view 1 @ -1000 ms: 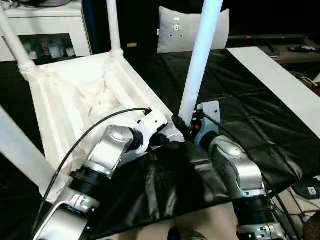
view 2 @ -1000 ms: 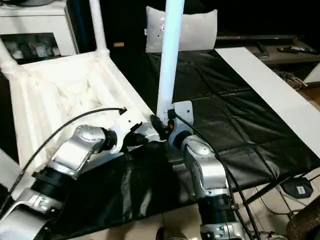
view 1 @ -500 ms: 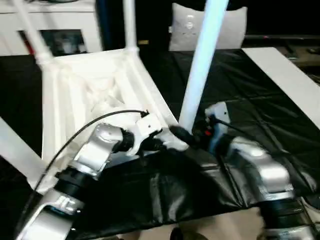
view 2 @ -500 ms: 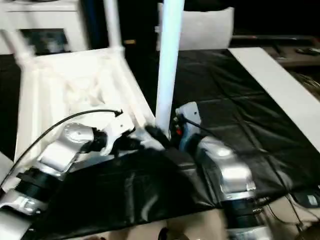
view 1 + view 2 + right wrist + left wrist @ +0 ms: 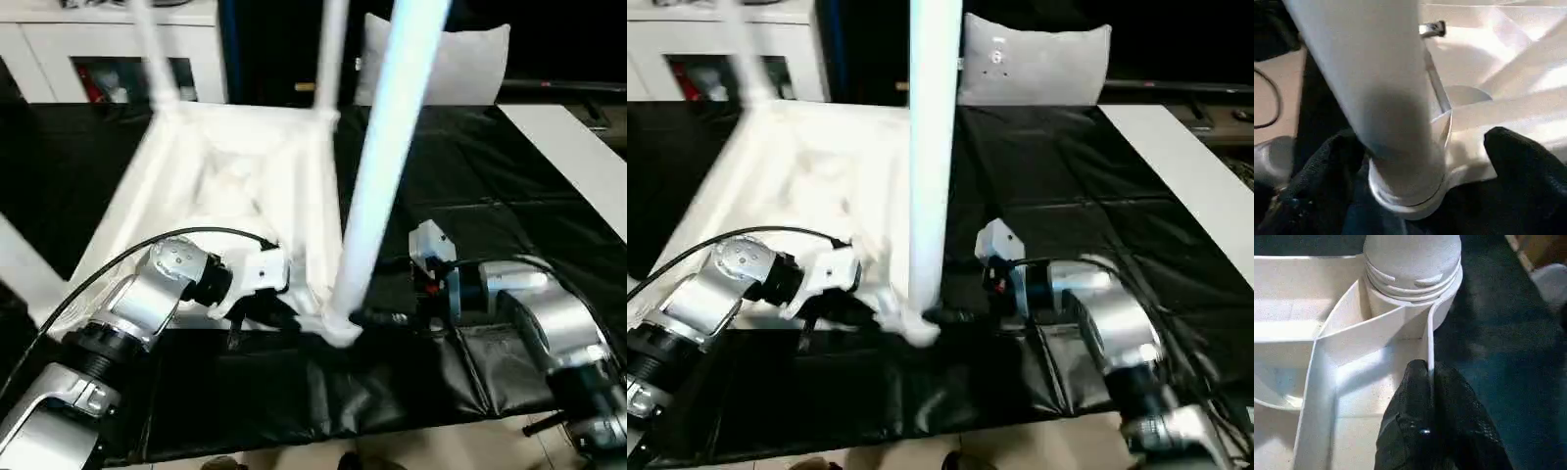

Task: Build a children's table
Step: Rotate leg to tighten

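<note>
The children's table top (image 5: 235, 186) lies upside down on black cloth, ribbed underside up. A long white leg (image 5: 387, 166) stands in the near corner socket (image 5: 1410, 264). Other legs (image 5: 331, 59) rise from the far corners. My left gripper (image 5: 1429, 369) is shut on a thin upright rib of the top, just beside that socket. My right gripper (image 5: 1415, 161) is open, and its black fingers (image 5: 1518, 152) stand one on either side of the leg's base (image 5: 1400, 181) without clamping it. From the head, the right gripper (image 5: 377, 318) sits low at the leg's foot.
A white-grey cushion (image 5: 460, 64) stands at the back. A flat white board (image 5: 578, 157) lies along the right side. A white cabinet (image 5: 98, 59) is at the back left. The black cloth (image 5: 294, 392) wrinkles near the front edge, above the floor.
The whole picture has shifted as the head moved. My right gripper's jaws have spread wider around the leg's base. The left gripper keeps its pinch on the rib.
</note>
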You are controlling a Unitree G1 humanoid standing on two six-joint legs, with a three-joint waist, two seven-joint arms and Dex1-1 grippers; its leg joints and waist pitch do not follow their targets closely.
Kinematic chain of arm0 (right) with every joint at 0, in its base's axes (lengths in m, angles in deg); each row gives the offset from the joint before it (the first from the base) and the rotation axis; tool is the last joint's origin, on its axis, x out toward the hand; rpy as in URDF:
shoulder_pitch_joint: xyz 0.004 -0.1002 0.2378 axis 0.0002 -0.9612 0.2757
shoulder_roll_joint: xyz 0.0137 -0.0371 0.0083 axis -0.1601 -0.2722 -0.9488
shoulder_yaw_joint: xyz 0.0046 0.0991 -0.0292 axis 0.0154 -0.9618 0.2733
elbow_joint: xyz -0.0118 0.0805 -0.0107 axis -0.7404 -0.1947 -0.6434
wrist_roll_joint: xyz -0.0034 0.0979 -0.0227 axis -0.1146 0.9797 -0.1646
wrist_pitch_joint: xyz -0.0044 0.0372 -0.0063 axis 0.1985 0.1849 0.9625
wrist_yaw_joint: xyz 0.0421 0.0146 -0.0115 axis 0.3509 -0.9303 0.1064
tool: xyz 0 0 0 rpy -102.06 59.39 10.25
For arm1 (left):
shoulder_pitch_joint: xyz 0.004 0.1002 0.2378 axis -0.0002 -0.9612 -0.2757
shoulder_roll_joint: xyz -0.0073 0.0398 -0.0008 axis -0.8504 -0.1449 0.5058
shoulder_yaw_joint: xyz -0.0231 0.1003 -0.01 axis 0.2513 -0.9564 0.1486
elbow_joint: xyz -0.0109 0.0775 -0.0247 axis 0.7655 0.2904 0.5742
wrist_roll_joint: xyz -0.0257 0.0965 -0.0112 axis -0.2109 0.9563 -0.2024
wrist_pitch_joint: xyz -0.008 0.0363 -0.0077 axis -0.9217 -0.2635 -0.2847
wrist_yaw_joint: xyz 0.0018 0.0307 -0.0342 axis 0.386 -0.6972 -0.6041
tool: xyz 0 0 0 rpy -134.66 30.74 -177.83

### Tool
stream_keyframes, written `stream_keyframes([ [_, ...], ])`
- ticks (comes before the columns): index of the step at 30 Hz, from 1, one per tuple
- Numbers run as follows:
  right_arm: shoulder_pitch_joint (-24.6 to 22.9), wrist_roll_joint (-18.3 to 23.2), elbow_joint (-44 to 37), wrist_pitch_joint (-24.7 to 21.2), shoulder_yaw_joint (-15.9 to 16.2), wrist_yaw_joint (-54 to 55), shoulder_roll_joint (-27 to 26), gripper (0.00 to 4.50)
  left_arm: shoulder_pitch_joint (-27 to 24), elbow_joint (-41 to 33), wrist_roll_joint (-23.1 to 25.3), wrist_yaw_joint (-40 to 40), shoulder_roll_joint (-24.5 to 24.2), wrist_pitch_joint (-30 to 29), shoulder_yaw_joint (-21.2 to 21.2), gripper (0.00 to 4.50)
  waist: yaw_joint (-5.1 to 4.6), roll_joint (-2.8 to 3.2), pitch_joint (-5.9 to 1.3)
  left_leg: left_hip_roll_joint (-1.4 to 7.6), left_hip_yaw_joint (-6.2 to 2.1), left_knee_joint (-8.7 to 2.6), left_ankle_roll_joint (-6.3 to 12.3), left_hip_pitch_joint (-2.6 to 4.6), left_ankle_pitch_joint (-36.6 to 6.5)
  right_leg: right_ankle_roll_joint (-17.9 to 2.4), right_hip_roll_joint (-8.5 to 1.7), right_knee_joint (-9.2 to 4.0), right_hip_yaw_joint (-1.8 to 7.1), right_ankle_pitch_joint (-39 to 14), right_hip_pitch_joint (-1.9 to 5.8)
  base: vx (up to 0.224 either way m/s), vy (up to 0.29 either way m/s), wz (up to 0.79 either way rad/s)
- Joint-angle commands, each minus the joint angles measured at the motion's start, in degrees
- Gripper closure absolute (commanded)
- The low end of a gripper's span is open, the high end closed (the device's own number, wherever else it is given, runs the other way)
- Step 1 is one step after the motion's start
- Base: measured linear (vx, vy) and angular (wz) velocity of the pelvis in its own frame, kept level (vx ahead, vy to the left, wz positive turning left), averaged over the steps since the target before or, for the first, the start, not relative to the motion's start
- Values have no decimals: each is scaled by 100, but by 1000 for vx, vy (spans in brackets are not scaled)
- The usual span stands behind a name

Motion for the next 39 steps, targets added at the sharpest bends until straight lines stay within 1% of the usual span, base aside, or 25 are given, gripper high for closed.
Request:
stream_keyframes([
  [1, 123, 98, 89, 9, 101, -201, 48, 53, 134, -88, -53, -451, 71, 211, -283, 450, -42, -25, -390, 185, 8, -400, 383, 28, -960, -1112, -330, -338, 346, -1973, 349, 0, 0, 0],
  [5, 176, 122, 188, 19, 173, -342, -3, 101, 157, -64, -57, -532, 80, 290, -316, 450, -31, -14, -391, 184, -3, -403, 319, 26, -1007, -1023, -333, -352, 339, -2187, 345, 0, 0, 0],
  [6, 194, 124, 239, 30, 224, -453, -9, 101, 180, -30, -52, -548, 81, 335, -329, 450, -31, -11, -394, 182, -4, -402, 309, 26, -1011, -1016, -333, -354, 340, -2196, 345, 0, 0, 0],
  [8, 202, 150, 263, 17, 253, -559, -9, 118, 208, 19, -39, -546, 86, 370, -335, 450, -31, -18, -405, 184, -1, -398, 308, 32, -1003, -1048, -326, -339, 341, -2105, 344, 0, 0, 0],
  [9, 205, 150, 266, 17, 250, -593, -13, 123, 221, 50, -30, -553, 84, 400, -335, 450, -23, 2, -401, 186, -2, -400, 305, 29, -983, -1064, -328, -336, 343, -2063, 345, 0, 0, 0],
  [13, 199, 186, 265, -1, 239, -662, -29, 163, 249, 131, -5, -543, 84, 459, -320, 450, -22, -18, -412, 185, 3, -395, 331, 20, -893, -1111, -322, -313, 344, -1902, 354, 0, 0, 0],
  [15, 153, 255, 221, -5, 249, -666, -73, 174, 254, 180, 5, -533, 84, 498, -308, 450, -19, -12, -403, 180, 7, -394, 343, 16, -914, -1104, -319, -323, 341, -1946, 351, 0, 0, 0],
  [16, 139, 266, 209, -17, 248, -679, -86, 187, 260, 201, 7, -532, 87, 513, -306, 450, -21, -31, -395, 179, 7, -397, 338, 18, -950, -1069, -321, -336, 339, -2047, 347, 0, 0, 0],
  [18, 117, 272, 190, -35, 252, -694, -101, 204, 265, 223, 9, -526, 88, 525, -301, 450, -17, -31, -383, 176, 5, -399, 315, 35, -1047, -986, -331, -368, 337, -2310, 332, 0, 0, 0],
  [20, 86, 311, 140, -110, 246, -712, -129, 219, 265, 234, 5, -512, 87, 524, -287, 450, -19, -22, -380, 182, -1, -404, 297, 33, -1040, -961, -331, -372, 337, -2357, 328, 0, 0, 0],
  [21, 67, 345, 97, -173, 237, -712, -144, 238, 257, 230, -8, -499, 90, 502, -271, 450, -19, -7, -375, 186, -5, -410, 287, 34, -1036, -964, -328, -370, 338, -2321, 326, 0, 0, 0],
  [24, 53, 366, 66, -212, 231, -709, -153, 243, 250, 225, -18, -490, 92, 485, -260, 450, -22, -16, -379, 185, -6, -411, 279, 30, -1048, -961, -327, -366, 337, -2294, 334, 0, 0, 0],
  [25, -71, 587, -179, -548, 127, -548, -249, 245, 201, 171, -55, -342, 117, 262, -185, 450, -19, 12, -372, 184, -2, -415, 269, 31, -1042, -963, -319, -374, 344, -2251, 335, 0, 0, 0],
  [28, -263, 771, -460, -800, 10, -240, -366, 248, 146, 84, -127, -59, 219, -91, -48, 450, -16, 17, -381, 191, -7, -421, 241, 32, -1034, -1022, -327, -352, 346, -2094, 342, 0, 0, 0],
  [29, -410, 735, -617, -856, -46, 112, -464, 248, 107, -13, -134, 200, 298, -422, 36, 450, -26, 3, -366, 193, -5, -428, 220, 26, -1054, -1013, -320, -351, 350, -2114, 336, 0, 0, 0],
  [30, -509, 620, -694, -812, -74, 414, -556, 248, 72, -98, -138, 376, 357, -628, 90, 450, -42, 37, -335, 178, -18, -440, 184, 18, -1182, -965, -322, -380, 335, -2350, 327, 0, 0, 0],
  [31, -571, 537, -741, -775, -90, 611, -617, 248, 49, -154, -140, 487, 395, -754, 124, 450, -53, 24, -335, 179, -15, -445, 131, 22, -1230, -893, -322, -399, 335, -2474, 330, 0, 0, 0],
  [32, -656, 330, -766, -753, -147, 1142, -805, 248, 22, -236, -118, 786, 529, -981, 201, 450, -78, 0, -323, 162, -24, -443, 92, 32, -1348, -781, -331, -439, 326, -2786, 309, 0, 0, 0],
  [33, -709, 188, -782, -750, -189, 1501, -936, 248, 6, -288, -101, 987, 623, -1129, 253, 450, -97, -4, -313, 153, -34, -449, 51, 12, -1384, -708, -327, -449, 311, -2952, 318, 0, 0, 0],
  [34, -742, 109, -793, -802, -238, 1780, -1045, 249, -10, -338, -88, 1144, 700, -1264, 291, 450, -136, -6, -297, 117, -44, -437, 22, 45, -1520, -504, -327, -532, 275, -3425, 282, 0, 0, 0],
  [35, -776, -10, -816, -878, -326, 2250, -1249, 250, -26, -403, -78, 1425, 864, -1469, 354, 450, -212, -23, -291, 104, -70, -436, -8, -2, -1546, -374, -327, -543, 255, -3622, 312, 0, 0, 0],
  [36, -776, -10, -816, -878, -326, 2250, -1249, 251, -26, -403, -78, 1425, 864, -1469, 354, 450, -212, -23, -291, 104, -70, -436, -8, -2, -1546, -374, -327, -543, 255, -3622, 312, 0, 0, 0],
  [37, -796, -229, -847, -1057, -463, 3119, -1637, 252, -30, -492, -57, 1945, 1218, -1886, 456, 450, -302, -13, -276, 70, -88, -420, -11, -11, -1705, -142, -319, -635, 191, -4028, 296, 0, 0, 0],
  [38, -801, -283, -863, -1125, -504, 3395, -1761, 253, -29, -521, -48, 2099, 1329, -2014, 482, 450, -364, -12, -276, 51, -94, -393, -6, 5, -1740, -104, -322, -680, 164, -4122, 263, 0, 0, 0],
  [39, -800, -343, -900, -1216, -537, 3749, -1892, 254, -17, -552, -17, 2291, 1452, -2152, 519, 450, -417, -11, -286, 39, -100, -386, 10, 4, -1724, -86, -318, -705, 140, -4105, 268, 0, 0, 0],
])
